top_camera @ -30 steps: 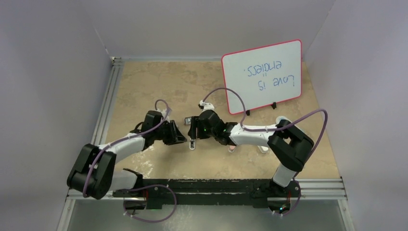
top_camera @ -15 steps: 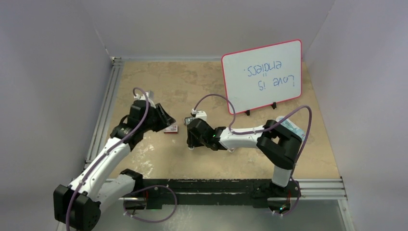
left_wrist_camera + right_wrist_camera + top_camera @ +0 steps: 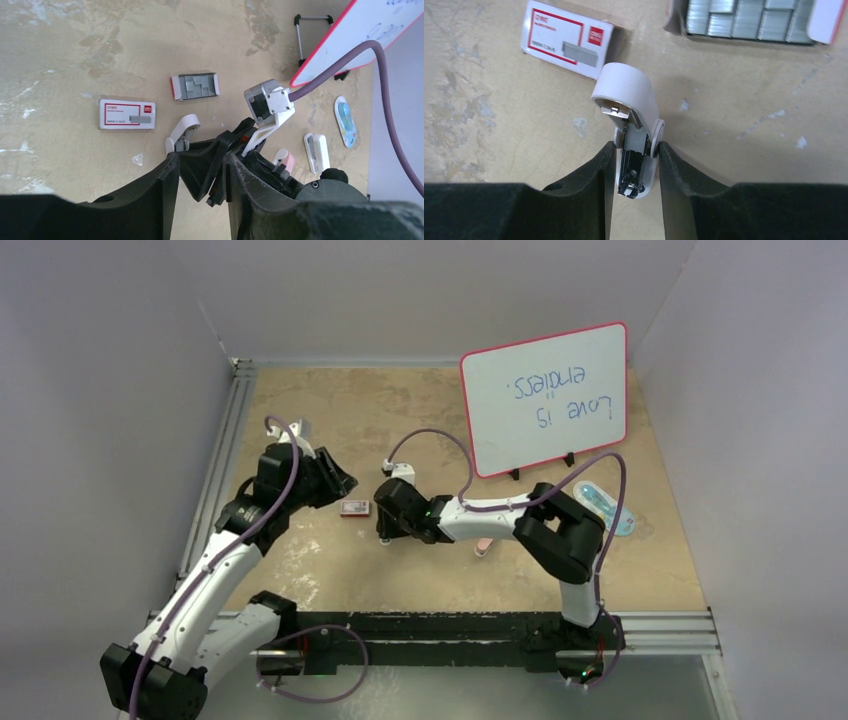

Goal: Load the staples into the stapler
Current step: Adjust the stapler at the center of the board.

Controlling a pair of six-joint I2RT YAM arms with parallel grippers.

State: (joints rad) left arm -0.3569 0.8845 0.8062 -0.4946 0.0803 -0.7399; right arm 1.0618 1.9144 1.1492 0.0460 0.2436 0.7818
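Observation:
A small white stapler [image 3: 626,92] stands flipped open on the tan table, its empty metal channel facing the right wrist camera. My right gripper [image 3: 635,145] is shut on the stapler's rear end, one finger pressed on each side. The staples [image 3: 749,17] lie as grey strips in their open tray just beyond it, also visible as the staples [image 3: 195,86] in the left wrist view. The red-and-white box sleeve [image 3: 127,114] lies left of the tray. My left gripper [image 3: 200,165] hovers open and empty, raised back from the stapler [image 3: 182,132].
A whiteboard [image 3: 545,398] stands on black feet at the back right. Under the right arm lie a pink mini stapler [image 3: 286,161], a white oblong piece [image 3: 316,151] and a blue-and-white packet [image 3: 605,508]. A metal rail [image 3: 215,490] borders the left side.
The left arm has let go, opened and pulled back up and left, uncovering the box sleeve. The right gripper has shifted left and narrowed onto the white stapler.

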